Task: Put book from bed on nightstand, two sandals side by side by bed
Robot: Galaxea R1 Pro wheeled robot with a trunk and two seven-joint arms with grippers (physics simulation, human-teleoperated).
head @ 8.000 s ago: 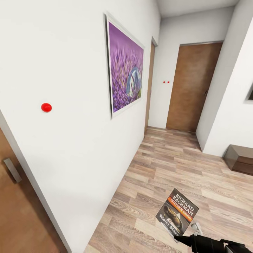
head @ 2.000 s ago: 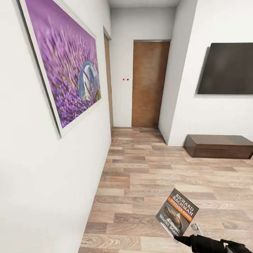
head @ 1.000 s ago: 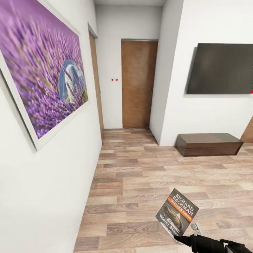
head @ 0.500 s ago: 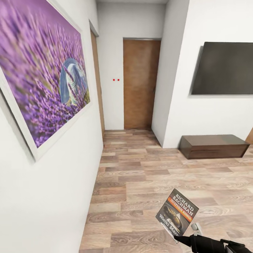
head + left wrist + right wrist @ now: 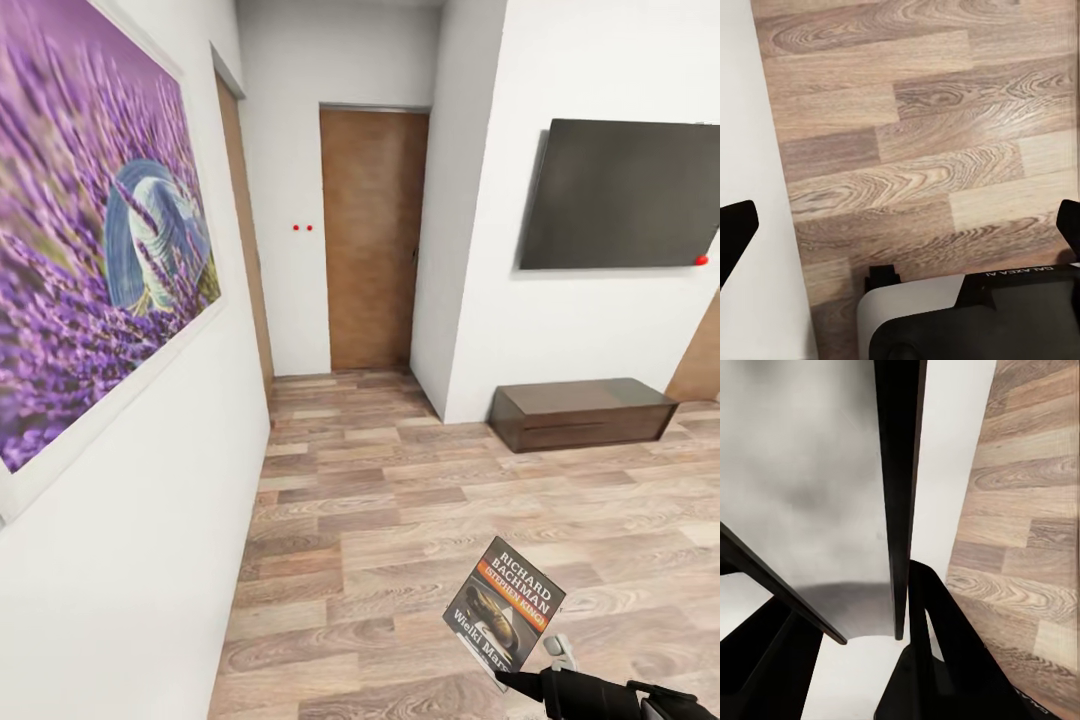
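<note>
Right gripper [image 5: 522,682] clamped shut on thin dark orange-banded paperback book [image 5: 504,614]; book stood upright above fingers, no nightstand near.

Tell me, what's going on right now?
Right gripper shut on the thin dark paperback book with orange band. Left gripper open, empty. Grey-brown plank floor ahead, nothing in the way.

Large framed picture of purple lavender [image 5: 95,250] on white left wall. Brown wooden door [image 5: 372,240] closed at far end of hallway; second doorway [image 5: 243,230] in left wall just before it. Two small red dots [image 5: 302,228] on end wall between them. Long low dark brown bench [image 5: 580,412] against right wall, below the screen. One red dot [image 5: 701,260] on right wall by screen's lower corner. Sliver of another brown door [image 5: 700,355] at right edge.
</note>
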